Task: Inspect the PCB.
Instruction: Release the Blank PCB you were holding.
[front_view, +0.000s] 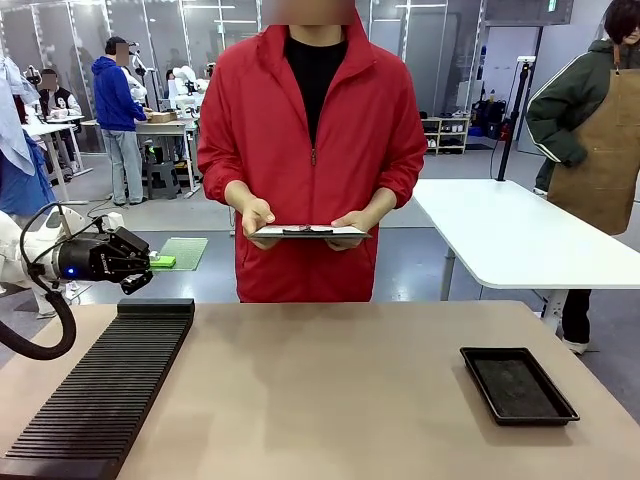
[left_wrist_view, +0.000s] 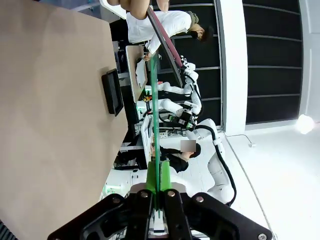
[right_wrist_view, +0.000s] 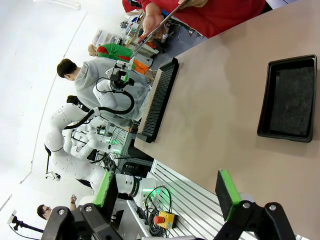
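Note:
The PCB (front_view: 187, 252), thin, green and pale-faced, is held level in the air beyond the table's far left edge. My left gripper (front_view: 153, 263) is shut on its near edge. In the left wrist view the PCB (left_wrist_view: 157, 130) runs edge-on as a green strip up from between the closed fingers of the left gripper (left_wrist_view: 159, 202). My right gripper (right_wrist_view: 166, 192) stands open above the table, with nothing between its green pads (right_wrist_view: 227, 192). The person across the table holds a clipboard (front_view: 310, 232) flat in both hands.
A long black slotted rack (front_view: 100, 385) lies along the table's left side. A shallow black tray (front_view: 518, 385) sits at the right, also in the right wrist view as the tray (right_wrist_view: 289, 100). A white table (front_view: 510, 235) and other people stand behind.

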